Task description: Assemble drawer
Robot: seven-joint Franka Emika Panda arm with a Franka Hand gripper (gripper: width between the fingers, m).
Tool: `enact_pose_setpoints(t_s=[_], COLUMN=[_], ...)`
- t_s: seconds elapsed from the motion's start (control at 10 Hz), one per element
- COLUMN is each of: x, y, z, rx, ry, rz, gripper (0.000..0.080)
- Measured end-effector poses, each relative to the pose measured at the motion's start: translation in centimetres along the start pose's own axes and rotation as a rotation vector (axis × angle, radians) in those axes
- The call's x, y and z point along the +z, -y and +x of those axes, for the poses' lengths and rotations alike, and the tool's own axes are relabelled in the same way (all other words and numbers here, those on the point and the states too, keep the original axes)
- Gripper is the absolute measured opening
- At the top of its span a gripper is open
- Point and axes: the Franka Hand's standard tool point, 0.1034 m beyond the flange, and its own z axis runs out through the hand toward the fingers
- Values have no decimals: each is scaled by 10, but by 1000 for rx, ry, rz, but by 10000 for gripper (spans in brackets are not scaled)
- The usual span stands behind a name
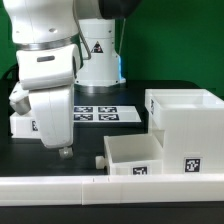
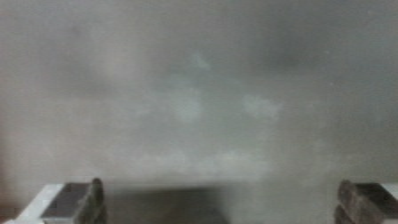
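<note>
The drawer's tall white housing [image 1: 186,122] stands at the exterior view's right, open side up, with a square tag low on its front. One small open-topped tray [image 1: 135,155] sits at its left side, its knob [image 1: 98,161] pointing to the exterior view's left. A second white tagged part [image 1: 20,122], probably the other tray, sits mostly hidden behind my arm. My gripper [image 1: 62,150] points down just left of the knobbed tray, close to the table. In the wrist view my gripper [image 2: 222,188] is open with its fingers [image 2: 79,200] far apart and nothing between them. A blurred pale surface fills that view.
The marker board [image 1: 100,112] lies flat on the black table behind my gripper. A long low white border rail [image 1: 100,186] runs along the front edge. The robot base [image 1: 97,55] stands at the back.
</note>
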Motion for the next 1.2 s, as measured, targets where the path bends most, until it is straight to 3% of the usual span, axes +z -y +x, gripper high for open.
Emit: enact_pose_setpoints(t_s=[0.6, 1.2], x=[14, 11], y=[1, -9], z=[38, 71], rx=[20, 129], ry=[-10, -21], rz=[25, 19], gripper=[649, 649])
